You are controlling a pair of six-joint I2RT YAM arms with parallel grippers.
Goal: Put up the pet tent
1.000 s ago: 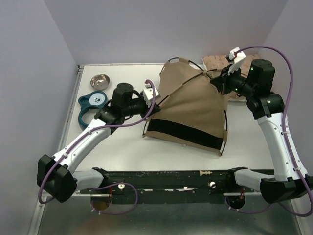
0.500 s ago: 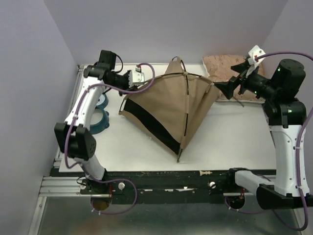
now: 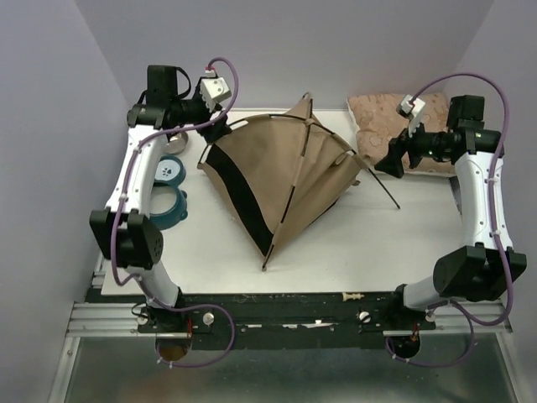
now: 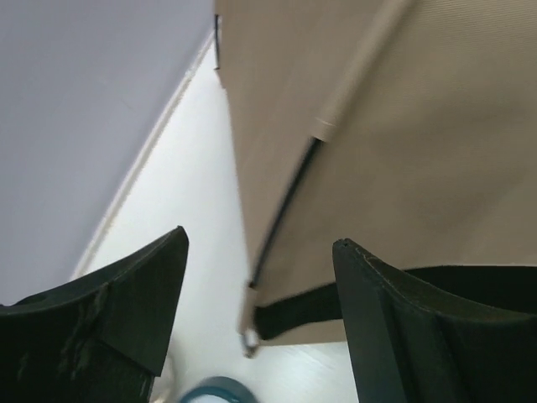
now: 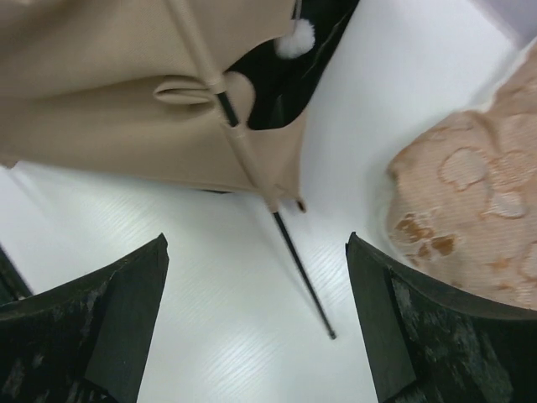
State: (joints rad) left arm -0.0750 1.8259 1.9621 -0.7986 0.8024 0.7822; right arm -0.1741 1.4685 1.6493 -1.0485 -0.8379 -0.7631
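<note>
Left gripper [image 4: 260, 239] hangs at the far-left corner of the pet tent [image 3: 281, 172] with its jaws spread wide and nothing between them. The wrist view shows the tan fabric and a black pole edge just ahead of the fingers, not touching. The right gripper [image 5: 256, 239] is equally wide open and empty. It hovers over the table [image 3: 419, 235] just right of the tent's right corner, with the pink patterned cushion [image 3: 377, 113] beyond it at the far right.

The tent sits in the middle of the table, partly sprung but tipped, its black base band facing near-left instead of lying flat. One thin pole [image 5: 302, 277] sticks out bare from the right corner and lies on the table. The white pom-pom [image 5: 295, 38] hangs at the dark opening. Teal rings [image 3: 168, 189] lie to the left, clear of the tent.

Judging by this, the step in hand is shaping and righting the frame, with neither arm gripping. The next move probably calls for the right gripper to drop and close on that loose pole or the corner beside it. Meanwhile the left would move right and nearer, to the pole at the tent's middle, so the tent does not slide or spring over.
</note>
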